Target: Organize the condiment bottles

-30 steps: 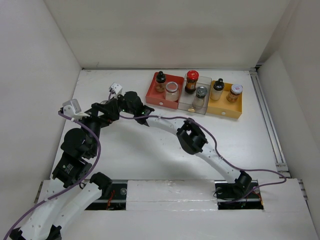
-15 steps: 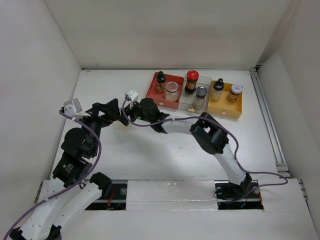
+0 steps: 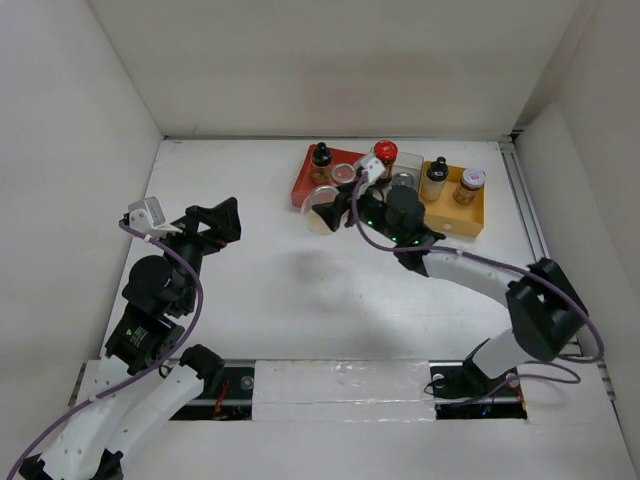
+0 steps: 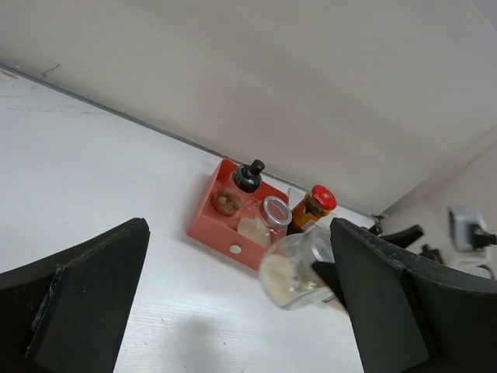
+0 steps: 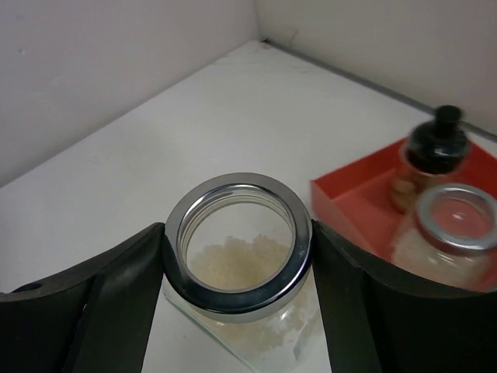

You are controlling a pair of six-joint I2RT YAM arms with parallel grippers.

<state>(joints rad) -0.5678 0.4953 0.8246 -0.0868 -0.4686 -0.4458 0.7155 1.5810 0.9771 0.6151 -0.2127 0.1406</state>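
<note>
Clear chrome-rimmed jar (image 5: 238, 305), beige granules (image 5: 230, 260) inside

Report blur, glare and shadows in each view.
Top view: even light, a faint soft shadow on the table below the held jar. Left wrist: that jar looks slightly soft. Right wrist: the jar's chrome rim is sharp with glints; the black-capped bottle and red tray behind are out of focus.

Right gripper (image 3: 332, 205) is no longer at the left-centre of the table (image 3: 300, 300). It now sits just in front of the red tray (image 3: 303, 186). The clear silver-rimmed jar (image 3: 321, 210) of pale powder rides between its fingers, off the table and tilted. The right elbow (image 3: 545, 310) swings from mid-table out to the right side.
</note>
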